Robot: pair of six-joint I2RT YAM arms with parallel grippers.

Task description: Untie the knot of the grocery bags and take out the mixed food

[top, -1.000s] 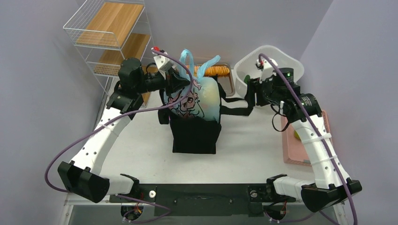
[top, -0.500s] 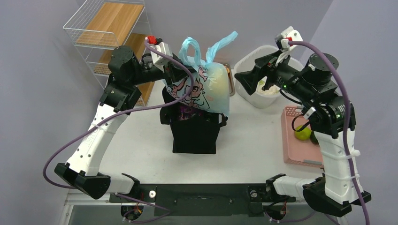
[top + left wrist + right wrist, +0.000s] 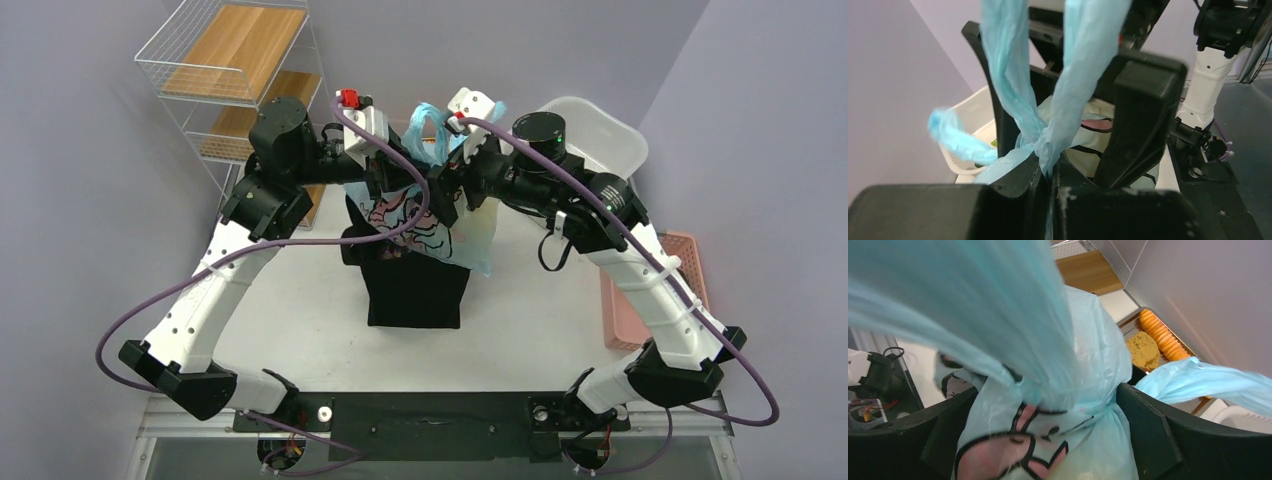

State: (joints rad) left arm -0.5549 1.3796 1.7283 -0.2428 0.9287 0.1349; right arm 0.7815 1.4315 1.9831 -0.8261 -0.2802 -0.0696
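Above the black tote [image 3: 415, 290] on the counter [image 3: 300, 315], the left gripper [image 3: 405, 183] is holding up the pale blue bag [image 3: 473, 235]. Its fingers [image 3: 1075, 202] are pinching together on the plastic neck just under the knot [image 3: 1040, 145]. The right gripper [image 3: 450, 188] is straddling that neck, fingers [image 3: 1148, 435] apart, gripping nothing. The knot is looking tied and the bag closed, so I judge untying barely begun and emptying all ahead. Only the right wrist view is showing the sliced loaf [image 3: 1160, 335] behind clearly; only the top view is showing the tote clearly.
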